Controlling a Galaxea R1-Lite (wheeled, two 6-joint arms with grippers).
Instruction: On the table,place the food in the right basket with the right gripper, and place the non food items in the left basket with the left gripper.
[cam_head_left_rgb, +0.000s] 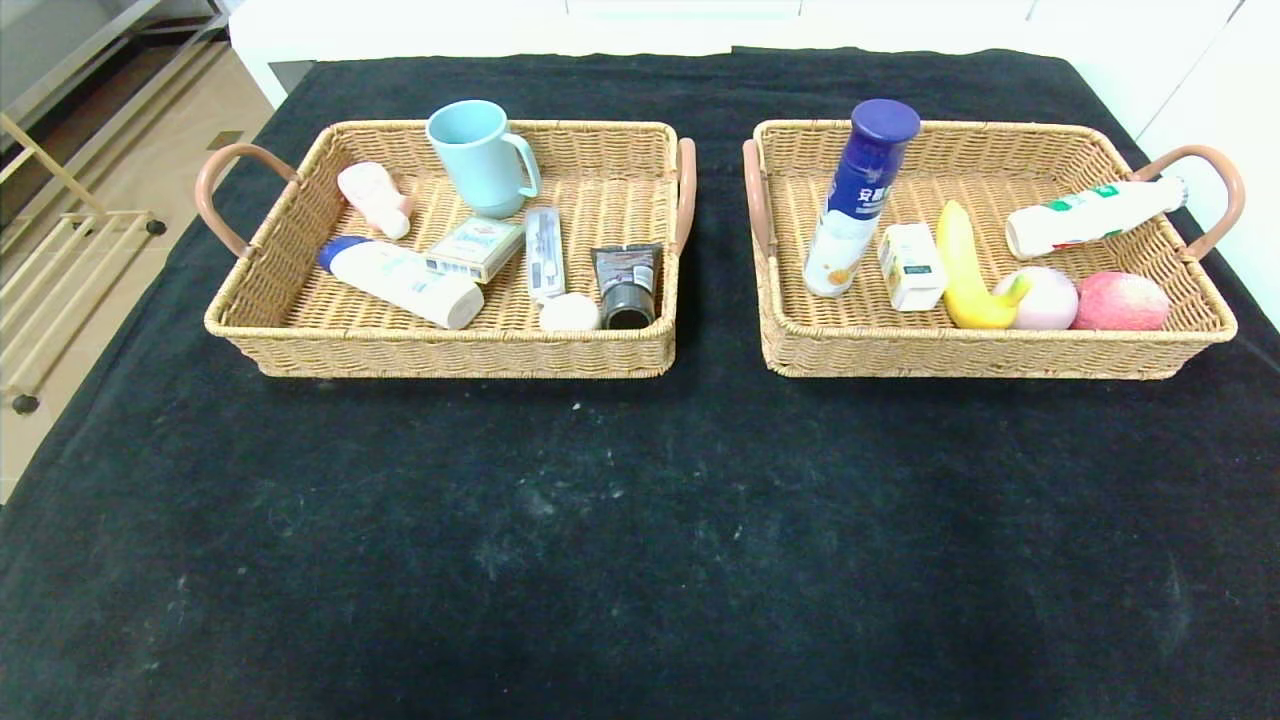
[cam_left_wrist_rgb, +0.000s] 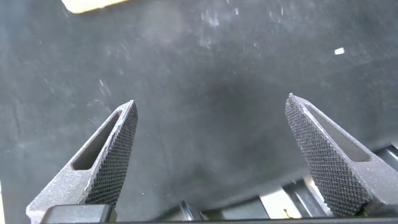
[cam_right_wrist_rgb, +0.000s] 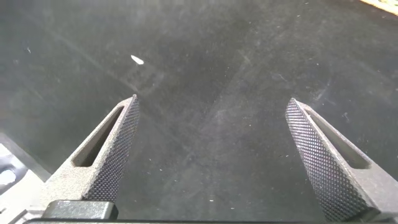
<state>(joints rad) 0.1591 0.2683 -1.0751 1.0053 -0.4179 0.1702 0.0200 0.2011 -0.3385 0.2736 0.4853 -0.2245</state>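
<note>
The left basket (cam_head_left_rgb: 300, 340) holds a light blue mug (cam_head_left_rgb: 478, 155), a pink bottle (cam_head_left_rgb: 373, 198), a white tube with a blue cap (cam_head_left_rgb: 400, 281), a small box (cam_head_left_rgb: 474, 248), a toothbrush pack (cam_head_left_rgb: 543, 252), a white round item (cam_head_left_rgb: 568, 313) and a dark tube (cam_head_left_rgb: 627, 285). The right basket (cam_head_left_rgb: 1000, 355) holds an upright blue-capped bottle (cam_head_left_rgb: 860, 195), a small carton (cam_head_left_rgb: 911, 266), a banana (cam_head_left_rgb: 968, 268), a lying white bottle (cam_head_left_rgb: 1090, 215), a pale round fruit (cam_head_left_rgb: 1045, 298) and a peach (cam_head_left_rgb: 1120, 301). My left gripper (cam_left_wrist_rgb: 211, 162) and right gripper (cam_right_wrist_rgb: 211, 162) are open and empty over black cloth, out of the head view.
The black cloth (cam_head_left_rgb: 640, 520) covers the table in front of the baskets. A pale basket corner (cam_left_wrist_rgb: 93, 5) shows at the edge of the left wrist view. The table's edge and floor show past the left gripper. A metal rack (cam_head_left_rgb: 60, 250) stands off the table's left.
</note>
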